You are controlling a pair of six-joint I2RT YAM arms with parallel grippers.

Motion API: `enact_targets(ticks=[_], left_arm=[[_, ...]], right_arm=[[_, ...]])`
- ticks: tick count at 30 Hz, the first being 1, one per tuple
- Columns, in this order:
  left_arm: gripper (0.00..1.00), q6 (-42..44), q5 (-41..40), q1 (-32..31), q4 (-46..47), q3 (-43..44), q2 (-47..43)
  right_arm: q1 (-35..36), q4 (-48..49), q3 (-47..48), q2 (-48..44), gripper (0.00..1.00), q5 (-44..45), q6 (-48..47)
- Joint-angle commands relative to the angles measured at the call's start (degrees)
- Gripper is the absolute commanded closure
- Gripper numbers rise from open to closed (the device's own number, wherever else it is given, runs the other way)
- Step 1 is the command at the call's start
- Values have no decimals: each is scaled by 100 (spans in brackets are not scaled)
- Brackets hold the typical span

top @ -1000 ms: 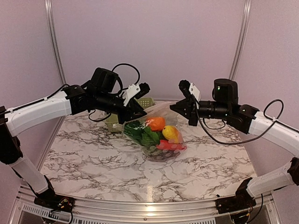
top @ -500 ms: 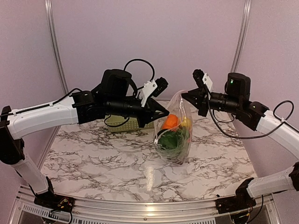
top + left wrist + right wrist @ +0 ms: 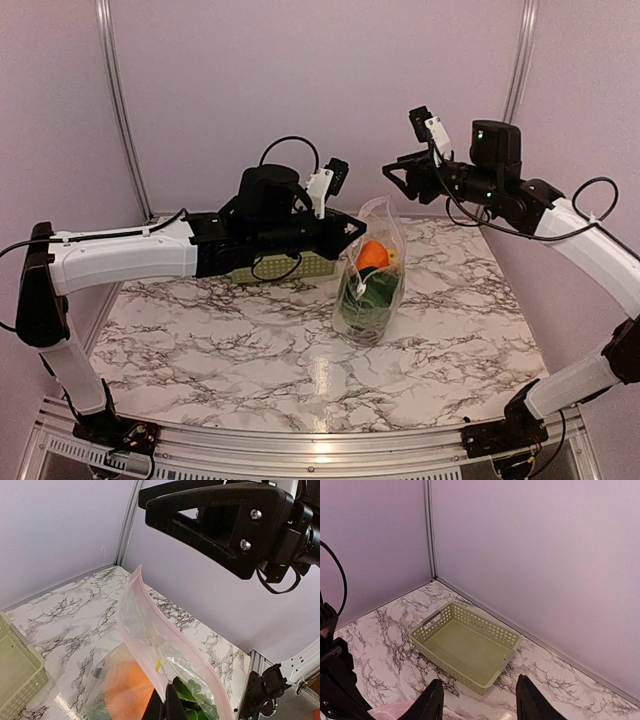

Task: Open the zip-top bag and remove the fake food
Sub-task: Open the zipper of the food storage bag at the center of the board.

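Note:
The zip-top bag [image 3: 370, 275] hangs from my left gripper over the marble table. My left gripper [image 3: 358, 228] is shut on the left lip of its mouth. In the left wrist view the fingers [image 3: 167, 707] pinch the pink zip strip of the zip-top bag [image 3: 145, 630], and the other lip runs off to the right, apart from it. Inside is the fake food: an orange piece [image 3: 371, 254] [image 3: 127, 685], a yellow one [image 3: 392, 258] and green leaves [image 3: 372, 292] [image 3: 192, 700]. My right gripper [image 3: 398, 175] [image 3: 480, 702] hangs open above and right of the bag, holding nothing.
A pale green lattice basket [image 3: 300, 268] [image 3: 467, 647] sits empty behind my left arm, near the back wall. The left forearm stretches across the table's left half. Bare marble lies in front of the bag, with the walls close behind and to the right.
My left gripper closed on the bag and carried it right, letting it hang. My right gripper has let go of the bag's other edge, opened and risen away.

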Motion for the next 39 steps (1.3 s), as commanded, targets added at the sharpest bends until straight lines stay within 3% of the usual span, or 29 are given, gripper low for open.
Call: enact_targets(ticks=[1,7,14,27,32,38,39], left_arm=[[100,-469,-291,-17,650,155,103],[100,-521,-316,-17,651,276,180],[100,-520,-227,-17,596,419,336],[100,-518,-161,-21,646,437,415],[100,-540,-135,-17,649,411,436],[100,-521,-190,-1,650,444,426],[100,-537,-174,1,646,484,456]], right_arm=[[31,-1511,870,-92,52,899,1035],[49,-3269,1516,-73,55,1110,2011],[218,-3967,1287,-349,60,476,2727],[542,-3243,-16,-411,66,134,3529],[538,-2868,-231,-369,73,141,3678],[505,-3009,153,-301,100,641,3571],[459,-3147,296,-282,100,798,3507]])
